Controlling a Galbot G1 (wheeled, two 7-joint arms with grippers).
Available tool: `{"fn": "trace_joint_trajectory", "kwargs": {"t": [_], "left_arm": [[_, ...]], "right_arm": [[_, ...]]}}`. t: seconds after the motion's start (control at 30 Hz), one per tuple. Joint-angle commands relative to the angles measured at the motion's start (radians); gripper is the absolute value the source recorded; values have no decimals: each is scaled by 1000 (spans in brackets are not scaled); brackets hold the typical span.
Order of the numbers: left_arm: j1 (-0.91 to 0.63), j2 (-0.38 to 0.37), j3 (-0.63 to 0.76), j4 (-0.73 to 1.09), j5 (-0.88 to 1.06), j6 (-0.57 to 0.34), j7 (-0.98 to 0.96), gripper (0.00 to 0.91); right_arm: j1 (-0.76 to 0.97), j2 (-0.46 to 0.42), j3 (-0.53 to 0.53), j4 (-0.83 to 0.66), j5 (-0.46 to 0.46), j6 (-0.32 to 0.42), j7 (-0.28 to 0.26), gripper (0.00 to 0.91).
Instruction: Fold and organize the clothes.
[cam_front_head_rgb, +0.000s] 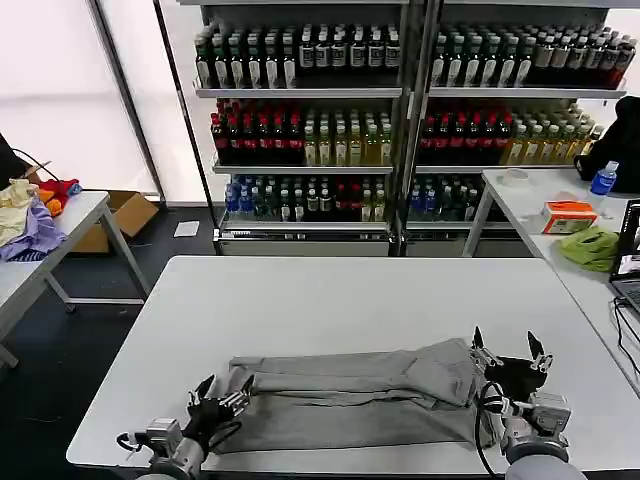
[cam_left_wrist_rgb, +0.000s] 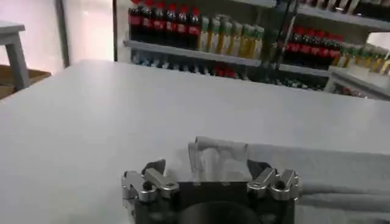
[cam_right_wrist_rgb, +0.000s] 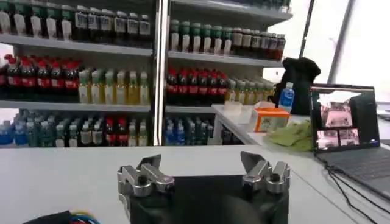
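— Shelves of bottles behind; where's the shirt?
— Folded long on my table's near edge. My left gripper and right gripper sit spread at its ends, holding nothing.

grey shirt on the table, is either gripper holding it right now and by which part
Nothing is held. The left gripper and right gripper are both open at opposite ends of the grey shirt.
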Motion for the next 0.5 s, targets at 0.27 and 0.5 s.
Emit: {"fn": "trace_joint_trajectory", "kwargs": {"t": [0.27,0.5], "left_arm": [[27,-41,4,13,12,-10,21,0],[48,-45,21,-5,33,-24,49,0]], "right_arm": [[26,-5,-11,7,12,-1,1,907],[25,-4,-15,2,12,-1,-2,907]]}}
